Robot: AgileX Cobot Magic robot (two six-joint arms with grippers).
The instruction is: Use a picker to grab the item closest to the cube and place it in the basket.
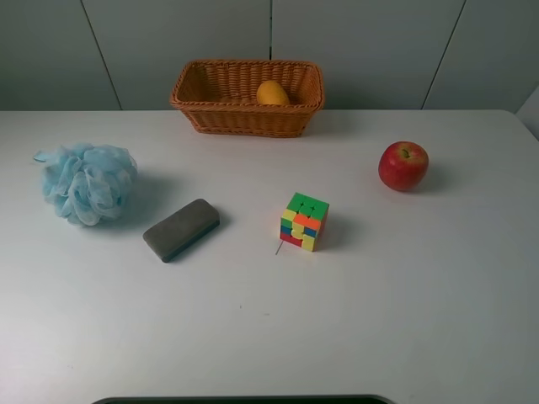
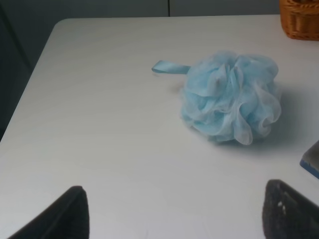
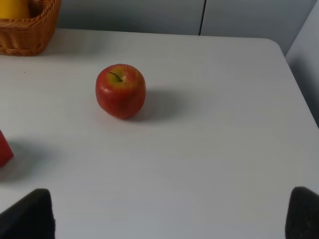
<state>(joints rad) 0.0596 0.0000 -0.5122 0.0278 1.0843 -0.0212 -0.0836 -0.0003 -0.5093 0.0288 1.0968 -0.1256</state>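
Note:
A multicoloured cube (image 1: 304,221) sits mid-table. A grey eraser (image 1: 181,229) lies to its left and a red apple (image 1: 403,165) to its upper right. A wicker basket (image 1: 248,119) stands at the back with a yellow-orange fruit (image 1: 272,93) inside. Neither gripper shows in the exterior high view. My left gripper (image 2: 174,219) is open and empty, short of a blue bath pouf (image 2: 232,97). My right gripper (image 3: 167,219) is open and empty, short of the apple (image 3: 120,90).
The blue bath pouf (image 1: 86,181) sits at the table's left. The basket's corner shows in the left wrist view (image 2: 300,19) and the right wrist view (image 3: 30,35). The table's right edge runs near the apple.

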